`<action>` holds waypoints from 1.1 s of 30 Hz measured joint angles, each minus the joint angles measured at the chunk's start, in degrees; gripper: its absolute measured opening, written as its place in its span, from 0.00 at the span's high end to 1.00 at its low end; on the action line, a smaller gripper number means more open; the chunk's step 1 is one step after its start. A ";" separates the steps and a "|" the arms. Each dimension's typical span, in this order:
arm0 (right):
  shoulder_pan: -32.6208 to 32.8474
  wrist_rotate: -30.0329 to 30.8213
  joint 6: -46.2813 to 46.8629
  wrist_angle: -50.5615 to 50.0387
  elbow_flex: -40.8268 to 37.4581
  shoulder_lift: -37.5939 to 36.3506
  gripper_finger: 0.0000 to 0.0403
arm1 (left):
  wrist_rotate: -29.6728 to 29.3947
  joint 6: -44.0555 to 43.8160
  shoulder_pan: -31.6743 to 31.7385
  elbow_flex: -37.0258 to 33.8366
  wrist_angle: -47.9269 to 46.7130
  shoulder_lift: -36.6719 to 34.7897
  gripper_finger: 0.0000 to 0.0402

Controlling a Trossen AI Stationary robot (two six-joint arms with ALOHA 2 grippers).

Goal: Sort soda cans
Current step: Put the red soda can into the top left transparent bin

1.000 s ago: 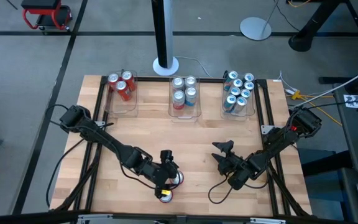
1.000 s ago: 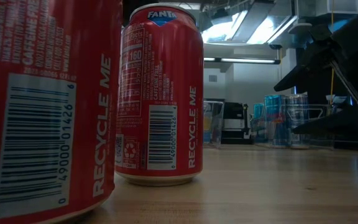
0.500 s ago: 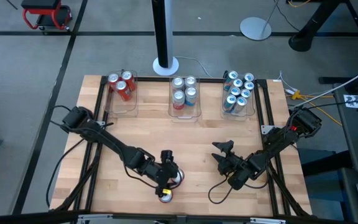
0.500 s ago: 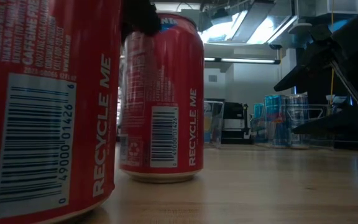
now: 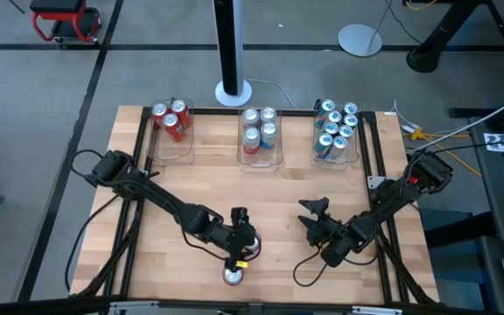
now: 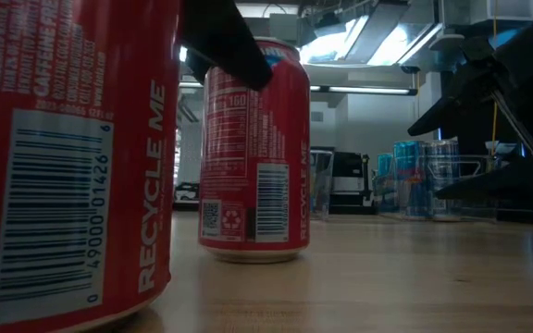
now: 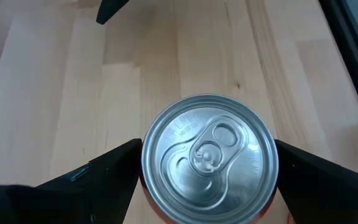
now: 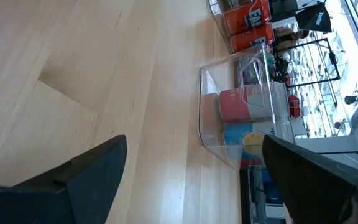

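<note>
left gripper (image 7: 209, 163): mine, fingers spread either side of a red can (image 7: 209, 155), straddling its top from above. Left wrist view shows no gap on either side, but not clamped yet.
target can: upright near the table's front edge, roughly centre (image 5: 245, 251). A second red can (image 6: 63, 157) stands just in front of it, closer to the edge, right against the low camera.
right gripper (image 5: 315, 219): parked low over the right half of the table (image 5: 199, 175), fingers apart, holding nothing.
risk 1: low view shows one finger (image 6: 225, 42) at the rim, so if I close this high I expect the pads to catch only the top lip and the can slips or tips.
risk 2: neighbour can is near; swinging out sideways could knock it off the front.
risk 3: red bin is far across the table, a long carry for a weak grip.
left bin (image 5: 171, 140): three red cans, space free.
middle bin (image 5: 261, 156): four cans, silver, red and blue.
right bin (image 5: 335, 149): teal-blue cans, about eight, nearly full.
</note>
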 joint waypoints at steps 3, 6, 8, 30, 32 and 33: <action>0.00 0.00 0.00 0.00 0.00 0.00 0.07 | 0.00 0.37 -0.04 0.00 0.00 0.00 0.16; 0.00 0.00 0.01 0.00 0.00 0.00 0.07 | 0.00 0.12 -0.04 0.00 0.07 -0.02 0.16; 0.00 0.00 0.00 0.00 0.00 -0.01 0.07 | 0.00 -0.03 -0.04 0.00 0.45 -0.02 0.16; 0.00 0.18 0.02 0.02 0.00 0.00 0.07 | -1.12 -0.71 0.00 -3.91 6.80 -0.15 0.26; 0.00 0.20 0.01 0.02 0.01 0.00 0.07 | -1.48 -0.71 0.00 -3.93 6.78 -0.18 0.26; 0.00 0.20 0.00 0.02 0.00 0.00 0.07 | -1.56 -0.69 0.04 -3.93 6.74 -0.25 0.26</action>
